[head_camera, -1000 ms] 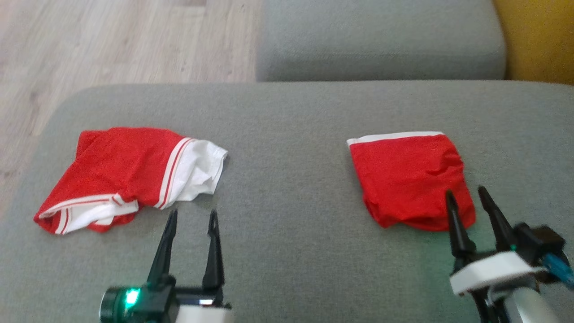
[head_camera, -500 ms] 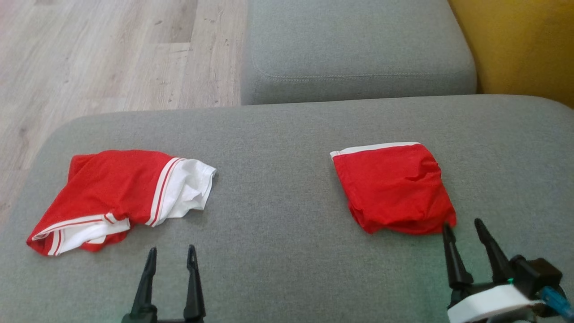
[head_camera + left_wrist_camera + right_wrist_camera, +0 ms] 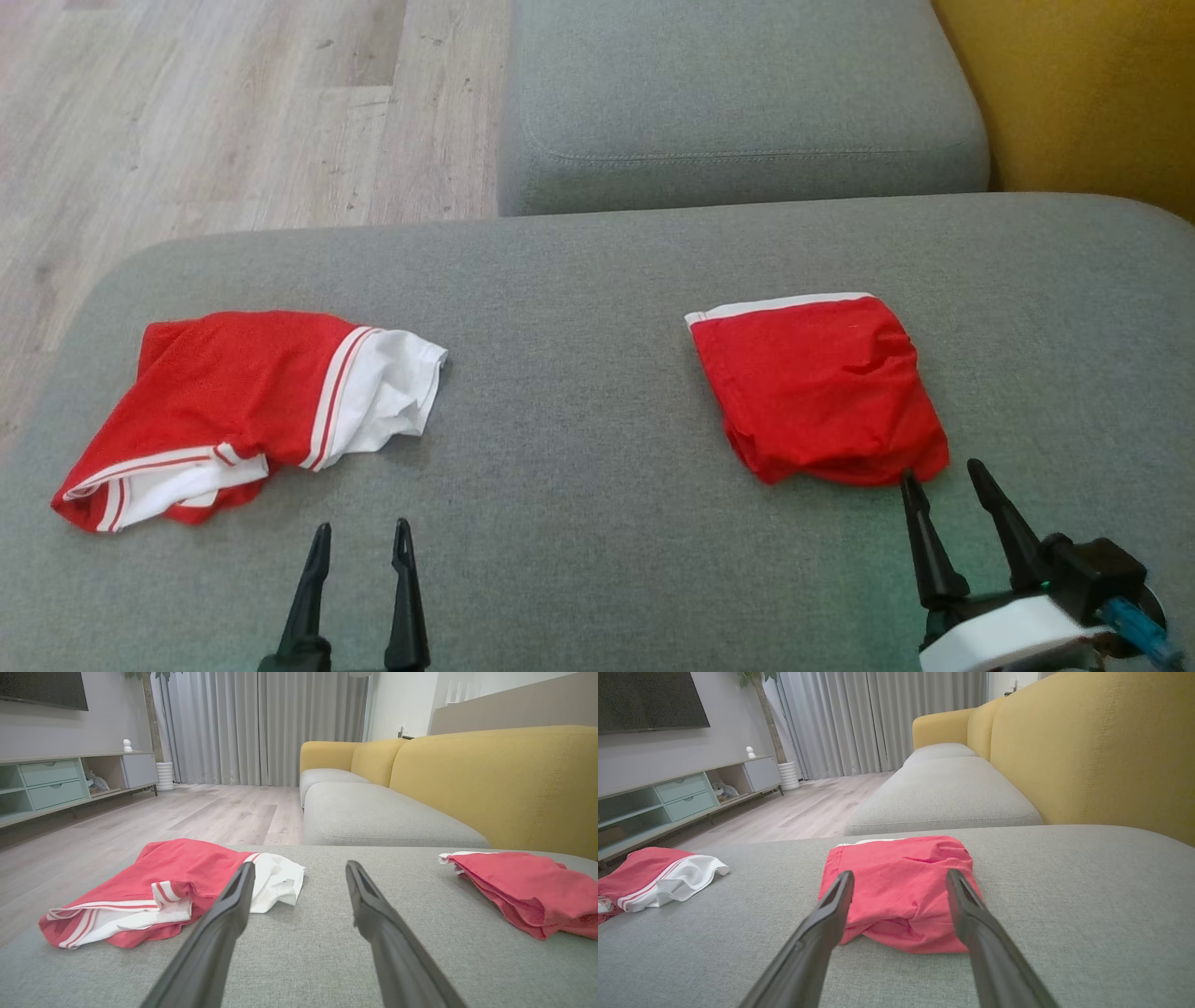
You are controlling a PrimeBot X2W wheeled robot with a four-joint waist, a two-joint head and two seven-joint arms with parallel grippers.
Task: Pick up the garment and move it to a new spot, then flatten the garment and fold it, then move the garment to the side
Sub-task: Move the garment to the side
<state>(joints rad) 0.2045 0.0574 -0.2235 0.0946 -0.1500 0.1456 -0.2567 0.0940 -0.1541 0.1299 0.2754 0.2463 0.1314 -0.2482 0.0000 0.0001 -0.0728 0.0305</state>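
Folded garment [image 3: 817,392]: right end of cushion [image 3: 579,280]
Rumpled garment [image 3: 233,401]: left end
Left gripper [image 3: 362,525]: spread — empty
Right gripper [image 3: 938,470]: spread — empty

We're looking at the left tool [image 3: 362,525] here: two skinny black fingers [image 3: 306,597] tapering to sharp points. The right tool [image 3: 941,470] is sporting the same spiky pair, and we're also spotting a white collar [image 3: 1013,630] underneath, a chunky black block [image 3: 1088,574] alongside and a blue connector [image 3: 1134,630] poking out.
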